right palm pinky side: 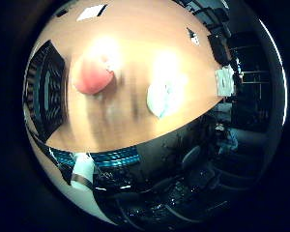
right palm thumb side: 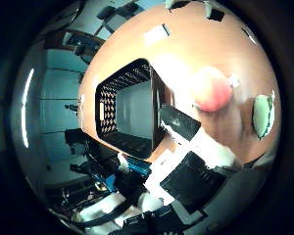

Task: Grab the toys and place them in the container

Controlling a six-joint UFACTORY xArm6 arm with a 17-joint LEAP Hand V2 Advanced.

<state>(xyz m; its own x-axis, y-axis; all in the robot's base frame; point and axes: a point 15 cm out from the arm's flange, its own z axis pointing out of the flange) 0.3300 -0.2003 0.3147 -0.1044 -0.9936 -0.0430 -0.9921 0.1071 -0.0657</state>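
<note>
A pink soft toy [right palm pinky side: 92, 75] lies on the wooden table [right palm pinky side: 126, 121]; the right thumb side palm view shows it too [right palm thumb side: 218, 93]. A white and pale green toy [right palm pinky side: 159, 97] lies on the table a short way from it, also in the right thumb side palm view [right palm thumb side: 263, 116]. A black mesh container [right palm thumb side: 127, 108] stands on the table beside the pink toy, and its inside looks empty. My hand [right palm thumb side: 191, 162] is well above the table. Its fingers [right palm thumb side: 181, 122] are relaxed and hold nothing.
White papers or cards [right palm pinky side: 91, 12] lie at the table's far side. A small light object [right palm pinky side: 223, 81] lies near the table's edge. Chairs and dark furniture [right palm pinky side: 198, 159] stand on the floor beyond the edge.
</note>
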